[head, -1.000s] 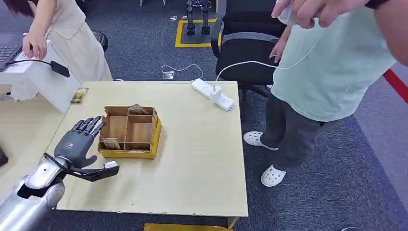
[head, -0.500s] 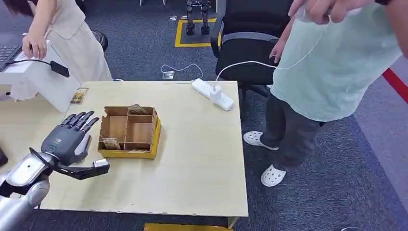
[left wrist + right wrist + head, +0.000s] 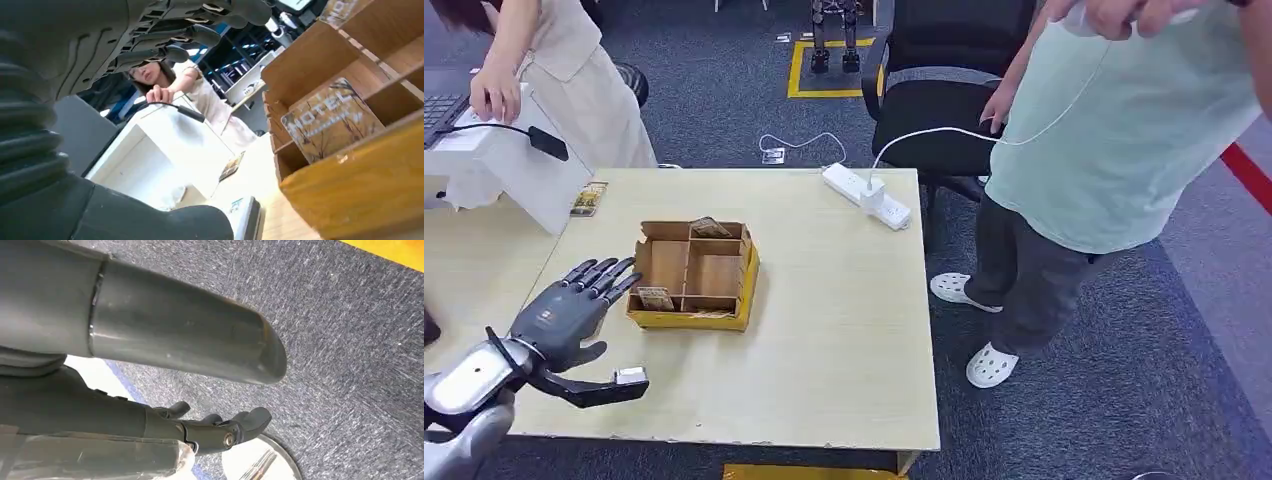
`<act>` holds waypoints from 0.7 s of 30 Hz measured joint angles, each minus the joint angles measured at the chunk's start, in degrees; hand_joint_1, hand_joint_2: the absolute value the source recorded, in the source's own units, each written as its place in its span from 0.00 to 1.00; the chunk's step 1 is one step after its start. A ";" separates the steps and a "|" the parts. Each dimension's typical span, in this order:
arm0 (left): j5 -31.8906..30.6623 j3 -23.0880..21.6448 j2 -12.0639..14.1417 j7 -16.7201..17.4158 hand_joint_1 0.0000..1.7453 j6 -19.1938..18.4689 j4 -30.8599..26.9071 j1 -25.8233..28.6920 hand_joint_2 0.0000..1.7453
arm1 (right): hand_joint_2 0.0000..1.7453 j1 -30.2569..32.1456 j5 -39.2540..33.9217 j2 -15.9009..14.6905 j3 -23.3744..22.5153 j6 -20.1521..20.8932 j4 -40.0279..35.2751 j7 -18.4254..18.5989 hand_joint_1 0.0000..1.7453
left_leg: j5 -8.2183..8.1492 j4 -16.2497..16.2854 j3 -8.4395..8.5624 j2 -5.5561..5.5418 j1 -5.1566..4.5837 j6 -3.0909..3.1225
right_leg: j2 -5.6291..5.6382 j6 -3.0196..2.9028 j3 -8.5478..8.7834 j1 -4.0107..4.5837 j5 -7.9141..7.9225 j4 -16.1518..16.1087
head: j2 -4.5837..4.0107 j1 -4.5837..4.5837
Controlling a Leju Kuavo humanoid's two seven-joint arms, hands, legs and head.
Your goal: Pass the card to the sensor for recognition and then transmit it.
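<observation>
A yellow cardboard box [image 3: 689,319] with wooden dividers stands on the table's left half. A "HOTEL" card [image 3: 655,298] leans in its near-left compartment, seen close in the left wrist view [image 3: 332,117]. Another card [image 3: 710,227] lies in a far compartment. My left hand [image 3: 564,318] hovers left of the box near the table's front edge, fingers spread, thumb out, holding nothing. The white sensor stand [image 3: 509,170] with its black reader [image 3: 549,143] is at the far left, and a card [image 3: 589,198] lies beside it. My right hand [image 3: 220,429] hangs over carpet, empty.
A white power strip [image 3: 867,196] lies at the table's far edge. A person in a mint shirt [image 3: 1114,150] stands right of the table by a black chair [image 3: 934,110]. Another person [image 3: 574,90] rests a hand on the sensor stand.
My left hand has drawn back from the box toward the table's near-left corner and sits slightly higher. The box and cards have not moved.
</observation>
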 joint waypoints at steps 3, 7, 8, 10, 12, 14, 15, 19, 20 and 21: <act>-0.41 -0.52 0.98 0.11 0.00 -0.04 -1.94 1.26 1.00 | 0.00 0.01 -0.28 0.00 0.00 0.00 0.00 -0.07 0.00 | 0.00 0.00 -0.01 -0.01 0.00 0.00 | -0.02 0.01 -0.01 0.00 -0.01 0.00 | 0.00 -0.07; -2.91 -1.51 0.46 1.99 0.00 1.84 -3.32 2.10 1.00 | 0.00 0.01 -0.96 0.00 -0.02 -0.04 0.00 -0.28 0.00 | -0.02 0.00 -0.02 -0.02 -0.01 0.00 | -0.03 0.01 0.00 -0.01 -0.01 -0.01 | 0.00 0.00; -3.78 -1.84 -0.01 2.43 0.00 2.47 -3.43 2.22 1.00 | 0.00 0.01 -1.07 0.00 -0.04 -0.11 0.00 -0.33 0.00 | -0.02 0.00 -0.01 -0.02 -0.02 0.01 | -0.03 0.01 0.00 -0.02 -0.01 -0.02 | 0.00 0.00; -5.73 -3.15 -1.62 3.37 0.00 3.21 -3.73 2.63 1.00 | 0.00 -0.01 -1.53 0.07 -0.11 -0.24 0.00 -0.57 0.00 | -0.03 0.00 -0.01 -0.02 -0.03 0.02 | -0.05 0.01 0.02 -0.02 -0.01 -0.02 | 0.00 -0.02; -7.24 -4.90 -2.87 4.26 0.00 3.26 -3.76 3.38 1.00 | 0.00 0.01 -1.75 0.20 -0.17 -0.26 0.00 -0.59 0.00 | -0.03 0.00 -0.01 0.00 -0.02 0.02 | -0.02 0.01 0.02 -0.02 -0.01 -0.02 | 0.00 -0.02; -7.30 -6.14 -3.61 4.39 0.00 3.26 -3.76 4.15 1.00 | 0.00 0.05 -1.84 0.33 -0.17 -0.22 0.00 -0.59 0.00 | -0.05 0.01 -0.01 0.01 -0.02 0.05 | -0.01 0.01 0.00 -0.02 -0.01 -0.03 | 0.00 -0.02; -7.34 -6.65 -3.98 4.41 0.00 3.28 -3.76 4.40 1.00 | 0.00 0.05 -1.84 0.39 -0.17 -0.20 0.00 -0.57 0.00 | -0.05 0.01 -0.01 -0.01 -0.02 0.05 | -0.04 0.01 0.00 -0.02 -0.01 -0.03 | 0.00 -0.02; -7.71 -8.80 -5.40 4.19 0.00 3.54 -3.62 4.66 1.00 | 0.00 0.02 -1.84 0.48 -0.17 -0.17 0.00 -0.57 0.00 | -0.06 0.01 -0.02 -0.02 -0.02 0.06 | -0.07 0.00 0.00 -0.02 -0.03 -0.03 | 0.00 -0.04; -7.74 -9.24 -5.81 4.19 0.00 3.56 -3.58 4.64 1.00 | 0.00 0.02 -1.86 0.50 -0.17 -0.20 0.00 -0.57 0.00 | -0.06 0.01 -0.02 -0.02 -0.02 0.06 | -0.07 -0.01 0.00 -0.02 -0.04 -0.03 | 0.00 -0.04; -7.82 -9.73 -6.28 4.19 0.00 3.63 -3.47 4.55 1.00 | 0.00 0.02 -1.88 0.50 -0.17 -0.22 0.00 -0.57 0.00 | -0.06 0.01 -0.02 -0.02 -0.02 0.06 | -0.07 -0.01 0.00 -0.02 -0.04 -0.03 | 0.00 -0.02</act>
